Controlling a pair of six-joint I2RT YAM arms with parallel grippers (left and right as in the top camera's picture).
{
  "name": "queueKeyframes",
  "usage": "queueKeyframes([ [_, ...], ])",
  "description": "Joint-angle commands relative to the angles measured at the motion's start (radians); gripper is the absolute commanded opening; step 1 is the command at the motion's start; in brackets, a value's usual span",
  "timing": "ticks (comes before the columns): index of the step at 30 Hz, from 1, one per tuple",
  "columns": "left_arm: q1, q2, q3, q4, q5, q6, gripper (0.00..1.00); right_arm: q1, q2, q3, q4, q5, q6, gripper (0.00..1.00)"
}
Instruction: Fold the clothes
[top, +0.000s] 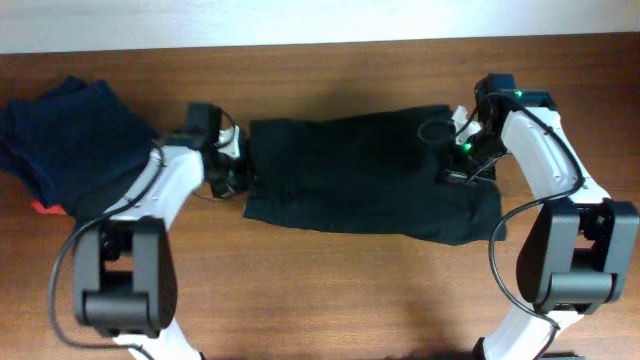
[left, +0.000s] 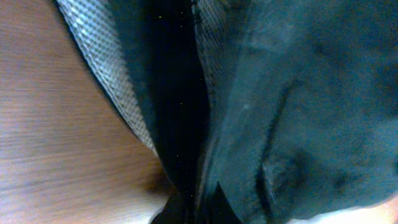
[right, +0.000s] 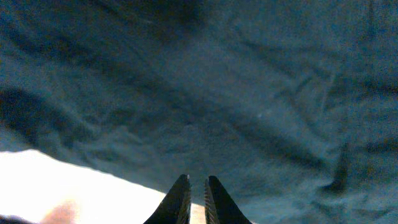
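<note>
At the far left a navy pile (top: 70, 130) is lying on the worktop (top: 330, 290), with a red scrap (top: 40, 207) peeking out under its lower edge. The left end effector (top: 232, 172) is sitting between the pile and the garment (top: 360, 175), right at the garment's left edge. Its wrist view is showing only dark cloth and a grey mesh lining (left: 112, 81) over wood (the cloth is crowding the lens), but its fingers are shut. The garment is lying spread across the middle of the worktop, dark and creased. The right end effector (top: 458, 150) is hanging over the garment's upper right part. In its wrist view the fingers (right: 177, 202) are standing pressed almost together, a thin slit between them, pointing at rumpled cloth; whether any fabric is caught there is not showing
</note>
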Motion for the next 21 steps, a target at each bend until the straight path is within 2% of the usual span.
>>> queueKeyframes([
  [1, 0.012, -0.161, 0.161, -0.131, 0.009, 0.027, 0.00, 0.080, -0.007, -0.026, 0.050, -0.121, -0.058, 0.13],
  [4, -0.005, -0.269, 0.187, -0.172, 0.055, 0.026, 0.00, 0.240, 0.009, -0.128, 0.249, -0.263, -0.056, 0.16],
  [8, -0.028, -0.344, 0.187, -0.199, 0.260, 0.002, 0.00, 0.472, 0.043, -0.211, 0.546, -0.270, 0.068, 0.21],
  [12, -0.036, -0.383, 0.187, -0.187, 0.383, -0.039, 0.00, 0.676, 0.118, -0.212, 0.767, -0.200, 0.154, 0.22],
  [14, -0.035, -0.388, 0.187, -0.172, 0.380, -0.039, 0.00, 0.714, 0.119, -0.210, 0.796, -0.185, 0.153, 0.26],
  [16, -0.035, -0.388, 0.187, -0.160, 0.320, -0.038, 0.00, 0.694, 0.097, -0.203, 0.750, -0.130, 0.153, 0.28],
  [21, -0.038, -0.387, 0.185, -0.209, 0.179, -0.004, 0.00, 0.463, -0.069, -0.167, 0.446, -0.107, 0.106, 0.31],
])
